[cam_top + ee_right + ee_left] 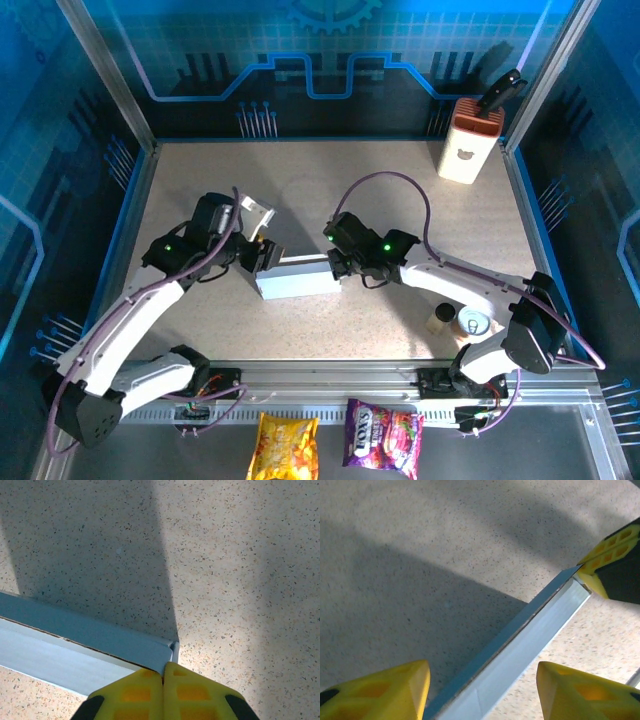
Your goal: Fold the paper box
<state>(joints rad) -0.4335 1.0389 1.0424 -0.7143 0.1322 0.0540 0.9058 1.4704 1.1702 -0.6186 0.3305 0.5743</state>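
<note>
At the middle of the speckled table, the paper box lies as a shallow, pale grey-white closed shape, lengthwise between my two arms. My left gripper is part open and still moving above the box's left end, with neither yellow finger clearly touching the card. My right gripper is pressed together, its tips set against the box's right-end corner. Whether a thin flap is caught between them I cannot tell. I judge the fold nearly done, and the step in hand is seating the lid or an end flap. To do it well, I would use the right gripper as a stop, bring the left fingers in squarely over the top edge and squeeze gently. Thin card will likely buckle or skid along the table under a skewed push. The bear-marked white-and-orange container stands well apart at the far right corner.
</note>
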